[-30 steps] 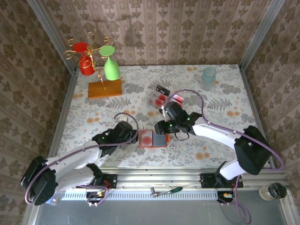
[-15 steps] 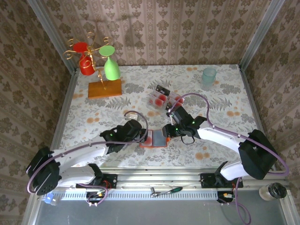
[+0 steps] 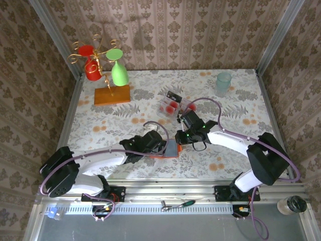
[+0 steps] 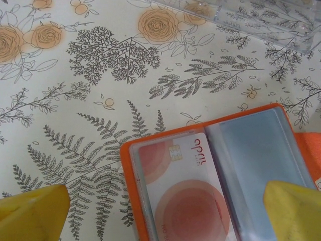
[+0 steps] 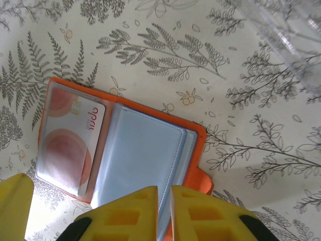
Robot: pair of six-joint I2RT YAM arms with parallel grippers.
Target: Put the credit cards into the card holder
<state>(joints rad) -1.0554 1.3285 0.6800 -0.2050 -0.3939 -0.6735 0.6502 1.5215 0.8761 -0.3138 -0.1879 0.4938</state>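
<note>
The orange-red card holder (image 3: 171, 149) lies open on the table near the front, grey-blue sleeves up. One credit card (image 4: 185, 191) with red discs sits in its left sleeve (image 5: 67, 145). My left gripper (image 4: 163, 216) is open, one yellow fingertip beside the holder's left edge and the other over its right sleeve. My right gripper (image 5: 165, 213) is nearly shut above the edge of a grey-blue sleeve page of the holder (image 5: 145, 155). In the top view the left gripper (image 3: 159, 145) covers the holder's left half and the right gripper (image 3: 179, 138) is at its right side. More credit cards (image 3: 170, 104) lie in a clear tray behind.
The clear tray (image 4: 261, 20) sits just beyond the holder (image 5: 291, 30). An orange wooden base (image 3: 112, 94) with hanging red and green glasses stands at the back left. A pale blue cup (image 3: 223, 80) is at the back right. A yellow fingertip (image 5: 15, 206) shows beside the holder's left edge.
The left arm has reached right until its gripper is over the holder. The right gripper has come over the holder's right side and is closing above a sleeve page.
</note>
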